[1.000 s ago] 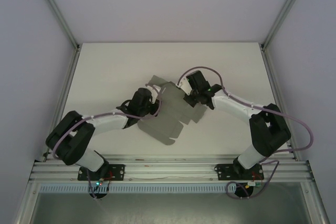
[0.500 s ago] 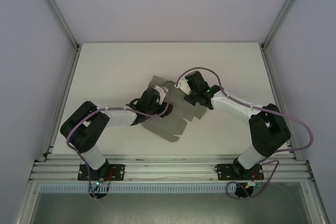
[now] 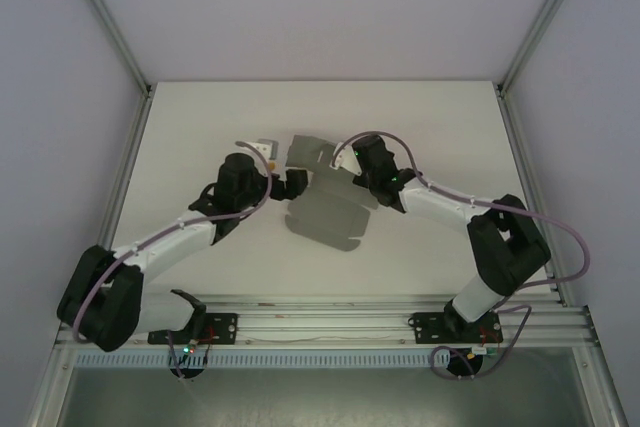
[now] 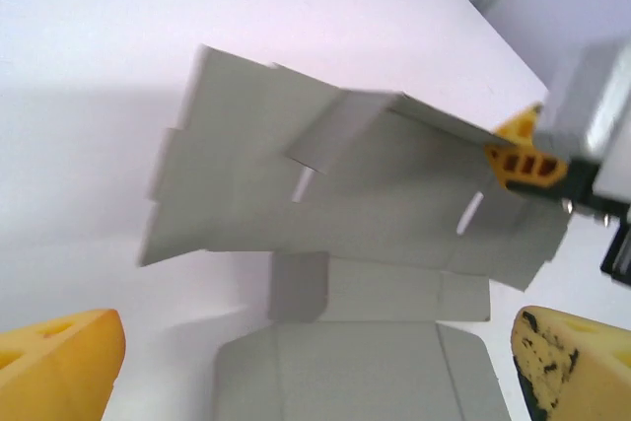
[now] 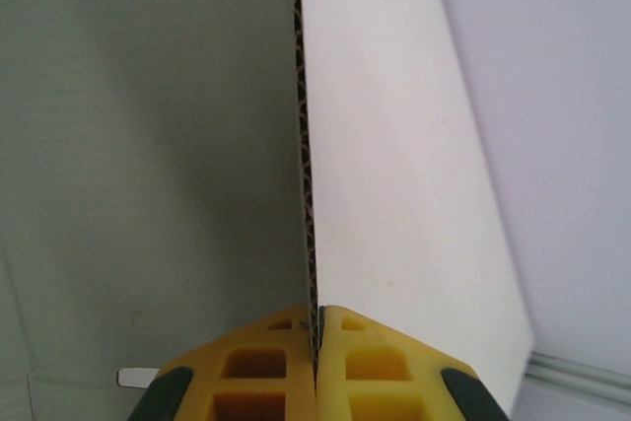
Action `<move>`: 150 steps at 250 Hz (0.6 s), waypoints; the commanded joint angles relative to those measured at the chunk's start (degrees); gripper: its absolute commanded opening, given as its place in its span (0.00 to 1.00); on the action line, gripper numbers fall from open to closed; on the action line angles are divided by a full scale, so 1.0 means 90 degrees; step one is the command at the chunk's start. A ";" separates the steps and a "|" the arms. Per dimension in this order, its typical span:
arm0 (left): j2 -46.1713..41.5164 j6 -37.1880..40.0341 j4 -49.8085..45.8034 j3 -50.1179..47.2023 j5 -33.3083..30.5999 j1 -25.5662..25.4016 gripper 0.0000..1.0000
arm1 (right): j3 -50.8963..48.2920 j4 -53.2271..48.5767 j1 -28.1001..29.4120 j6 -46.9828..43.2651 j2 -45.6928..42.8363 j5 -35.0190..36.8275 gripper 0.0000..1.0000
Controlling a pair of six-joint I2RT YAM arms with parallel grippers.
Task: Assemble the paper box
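Top external: paper box [image 3: 325,209] lengthwise near-far, in pinched right fingers [image 5: 266,367]; left fingers [image 4: 59,362] apart.

No readable text, labels, brands, numbers or signs anywhere.

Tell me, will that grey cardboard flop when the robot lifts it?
Probably bendy: the paper box is thin, and flaps fold at creases. Its edge looks corrugated, so each panel likely stays stiff. Likely light: the right gripper pinches just one edge.
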 commanded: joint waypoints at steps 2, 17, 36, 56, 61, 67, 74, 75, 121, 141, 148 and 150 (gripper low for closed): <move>-0.0189 -0.0521 -0.1051 0.0252 -0.0707 0.0244 1.00 | -0.0093 0.1311 0.0109 -0.0909 0.0073 0.0545 0.00; -0.0117 -0.0713 -0.1261 0.0365 -0.0875 0.0425 1.00 | -0.0136 0.1730 0.0159 -0.1231 0.0138 0.0711 0.00; 0.0025 -0.1044 -0.1350 0.0462 -0.0883 0.0728 1.00 | -0.0353 0.2618 0.0216 -0.1872 0.0279 0.0887 0.00; 0.0176 -0.1362 -0.1188 0.0492 -0.0733 0.1067 1.00 | -0.0441 0.3225 0.0244 -0.2356 0.0515 0.1047 0.00; 0.0216 -0.1428 -0.1140 0.0504 -0.0712 0.1140 1.00 | -0.0448 0.3292 0.0242 -0.2438 0.0562 0.1061 0.00; 0.0266 -0.1438 -0.1110 0.0525 -0.0734 0.1209 1.00 | -0.0470 0.3368 0.0244 -0.2526 0.0621 0.1076 0.00; 0.0322 -0.1610 -0.1047 0.0548 -0.0742 0.1281 1.00 | -0.0516 0.3526 0.0249 -0.2646 0.0690 0.1056 0.00; 0.0332 -0.1615 -0.1037 0.0557 -0.0740 0.1287 1.00 | -0.0523 0.3554 0.0250 -0.2661 0.0695 0.1049 0.00; 0.0901 -0.1610 -0.1017 0.0938 -0.0957 0.1696 1.00 | -0.0741 0.5262 0.0298 -0.3467 0.1282 0.1051 0.00; 0.1190 -0.1508 -0.1020 0.1078 -0.0932 0.1788 1.00 | -0.0693 0.5545 0.0319 -0.3470 0.1466 0.1073 0.00; 0.1269 -0.1504 -0.0969 0.1076 -0.0874 0.1800 1.00 | -0.0711 0.5641 0.0344 -0.3424 0.1526 0.1081 0.00; 0.1284 -0.1504 -0.0942 0.1079 -0.0863 0.1801 1.00 | -0.0724 0.5669 0.0331 -0.3420 0.1539 0.1081 0.00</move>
